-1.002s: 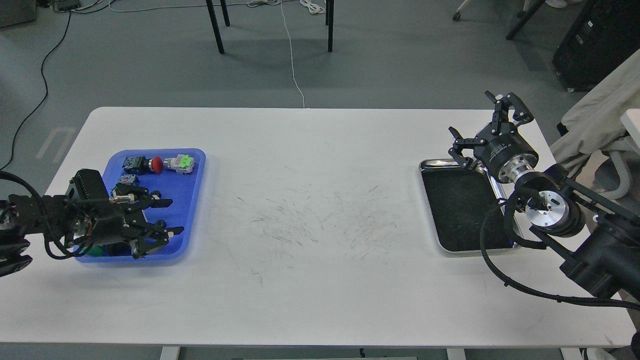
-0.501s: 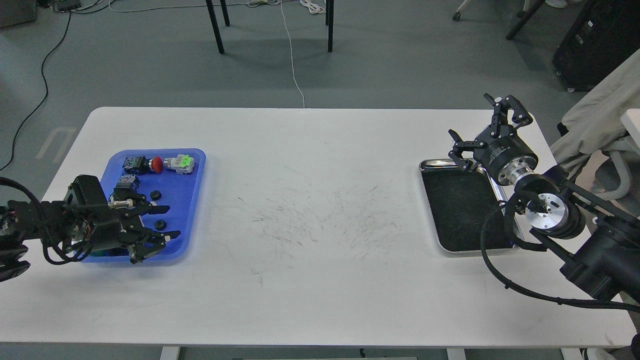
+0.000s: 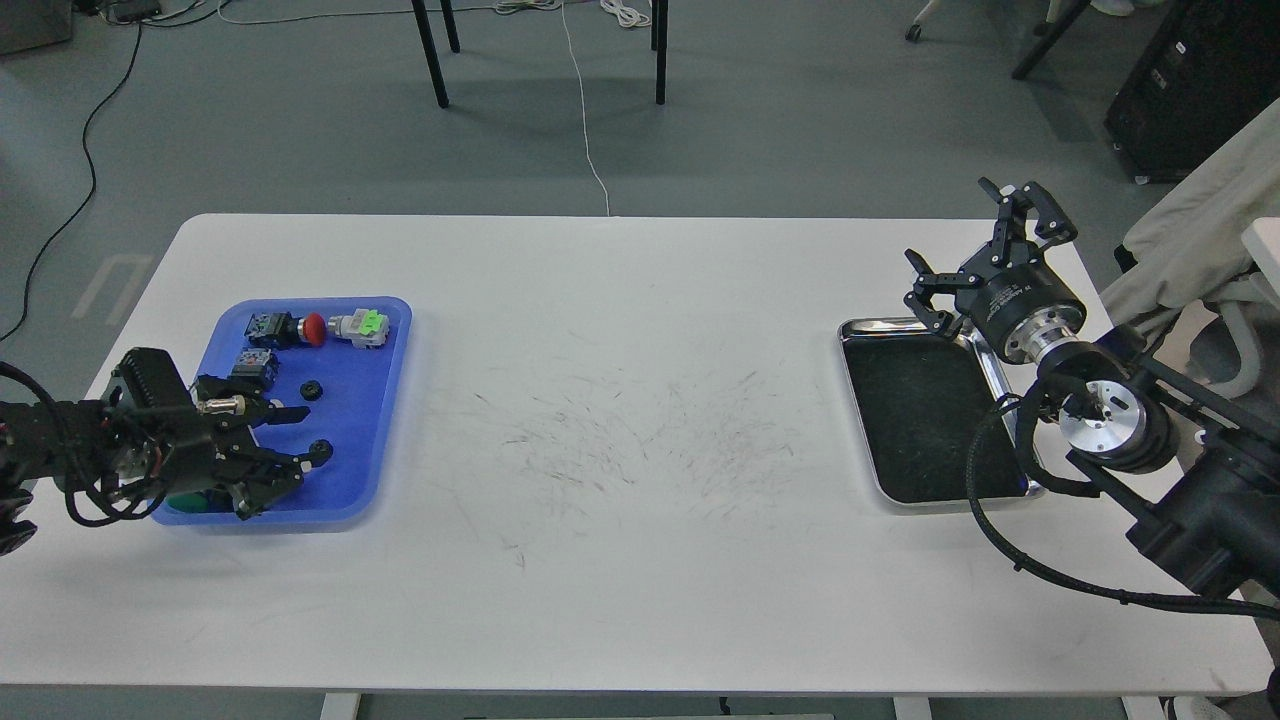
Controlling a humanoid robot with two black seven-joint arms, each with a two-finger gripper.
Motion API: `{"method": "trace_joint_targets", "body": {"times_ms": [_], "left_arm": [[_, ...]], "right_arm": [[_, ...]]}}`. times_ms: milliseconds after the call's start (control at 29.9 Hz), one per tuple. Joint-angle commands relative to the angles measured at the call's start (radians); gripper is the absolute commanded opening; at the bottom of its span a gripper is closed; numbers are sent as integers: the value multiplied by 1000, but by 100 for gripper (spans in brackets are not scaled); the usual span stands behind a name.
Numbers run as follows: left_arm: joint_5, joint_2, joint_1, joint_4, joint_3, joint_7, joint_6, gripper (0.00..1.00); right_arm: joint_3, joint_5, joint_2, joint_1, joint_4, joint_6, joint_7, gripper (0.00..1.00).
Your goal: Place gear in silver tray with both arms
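Two small black gears lie in the blue tray (image 3: 392, 330), one (image 3: 311, 389) in the middle and one (image 3: 321, 447) lower down. My left gripper (image 3: 293, 438) hovers over the tray's left part, open and empty; its lower fingertip is close to the lower gear, and whether they touch cannot be told. The silver tray (image 3: 862, 326), with a dark bottom, sits at the table's right and holds nothing. My right gripper (image 3: 985, 250) is open and empty, raised above the silver tray's far right corner.
The blue tray also holds a red-button switch (image 3: 300, 328), a green-and-white switch (image 3: 362, 326), a blue-black block (image 3: 256, 364) and a green part (image 3: 190, 501) half hidden under my left arm. A scuffed white table (image 3: 620, 420) spans between the trays. Chair legs and cables are on the floor behind.
My left arm has drawn back to the left, uncovering the two gears in the blue tray. My right gripper has shifted slightly right and up, still open.
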Motion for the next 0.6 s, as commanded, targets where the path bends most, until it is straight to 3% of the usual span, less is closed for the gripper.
{"method": "trace_joint_targets", "body": {"times_ms": [0, 334, 468, 568], "left_arm": [[-2, -5, 16, 13, 0, 0, 0, 52], [-13, -43, 27, 36, -1, 0, 0, 48], [-16, -43, 33, 36, 2, 0, 0, 36], [-16, -43, 41, 37, 0, 0, 0, 35]], "right_arm": [[-1, -1, -2, 0, 0, 0, -2, 99], [-1, -1, -3, 0, -2, 0, -2, 99], [-2, -1, -3, 0, -3, 0, -2, 99], [-4, -1, -3, -1, -3, 0, -2, 99]]}}
